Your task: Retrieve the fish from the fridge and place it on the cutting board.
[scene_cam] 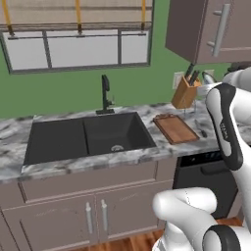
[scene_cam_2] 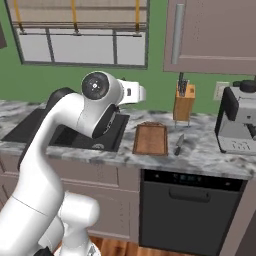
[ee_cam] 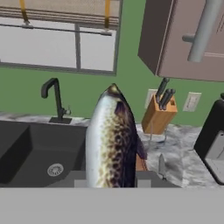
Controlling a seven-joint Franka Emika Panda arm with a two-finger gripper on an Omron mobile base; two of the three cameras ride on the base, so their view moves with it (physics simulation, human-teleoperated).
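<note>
In the hand view we see the fish (ee_cam: 111, 140) standing upright just ahead of the camera, speckled brown down 1 side and silvery along the other, its lower end dropping out of sight at the bottom edge. It appears to be carried by the gripper, and the grey finger tips show at the bottom edge on either side of it, about the fish's width apart.

In the right base view the white arm (scene_cam_2: 95, 107) reaches over the black sink (scene_cam_2: 70, 136), to the left of the cutting board (scene_cam_2: 150, 139). The cutting board lies flat and bare on the marble bench (scene_cam_2: 210, 155), between the sink and a knife (scene_cam_2: 179, 144) that lies just beside it. Behind them stands the wooden knife block (scene_cam_2: 183, 102), and a coffee machine (scene_cam_2: 237, 122) sits further right. Below the bench is the black-fronted dishwasher (scene_cam_2: 192, 212).

In the left base view the cutting board (scene_cam: 175, 128) lies right of the sink (scene_cam: 88, 136), with the black faucet (scene_cam: 105, 95) behind the basin.
</note>
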